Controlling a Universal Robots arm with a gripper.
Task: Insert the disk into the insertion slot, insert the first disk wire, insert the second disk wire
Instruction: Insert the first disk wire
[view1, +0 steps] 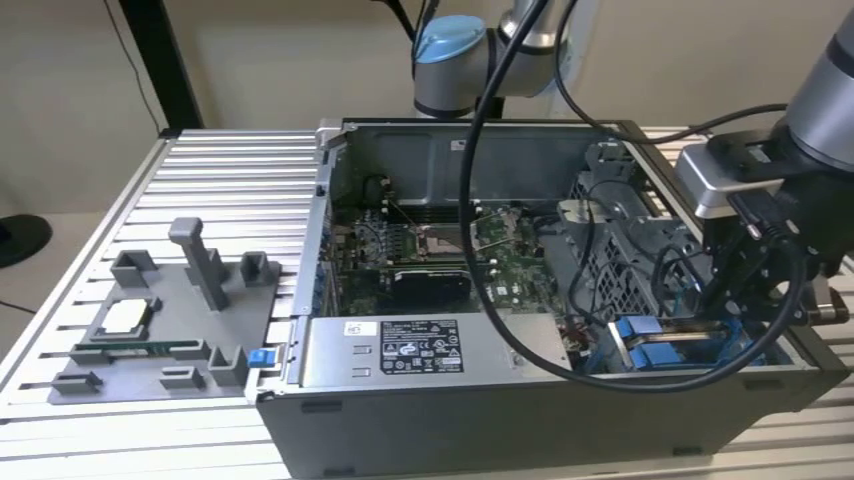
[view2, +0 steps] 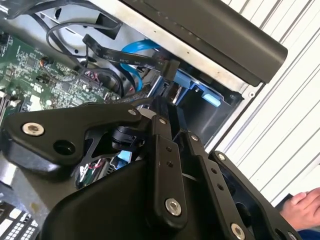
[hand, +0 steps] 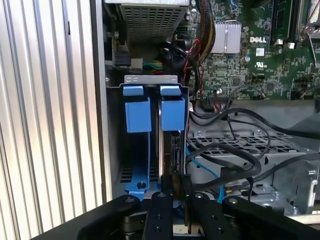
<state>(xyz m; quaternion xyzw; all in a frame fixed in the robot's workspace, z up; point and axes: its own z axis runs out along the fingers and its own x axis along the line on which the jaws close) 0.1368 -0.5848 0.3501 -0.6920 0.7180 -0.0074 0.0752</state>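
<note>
The disk (hand: 171, 142) stands on edge in the insertion slot (hand: 150, 79), its blue carrier tab (hand: 173, 113) beside a second blue carrier (hand: 137, 114). In the exterior view the blue tabs (view1: 641, 330) show at the case's near right corner, with my gripper (view1: 745, 318) reaching down just to their right. In the first wrist view my gripper (hand: 176, 189) sits at the disk's end, its fingers close together around a small dark connector. A black flat wire (view2: 125, 55) and a blue wire (view2: 134, 47) run to that spot above my gripper (view2: 160, 102).
The open computer case (view1: 441, 400) holds a motherboard (view1: 427, 250), a grey power-supply box (view1: 400, 350) and a perforated cage (hand: 240, 150) with looping black cables (hand: 235, 155). A grey fixture tray (view1: 147, 320) lies at the exterior view's left. A hand (view2: 302, 207) shows beside the ribbed table.
</note>
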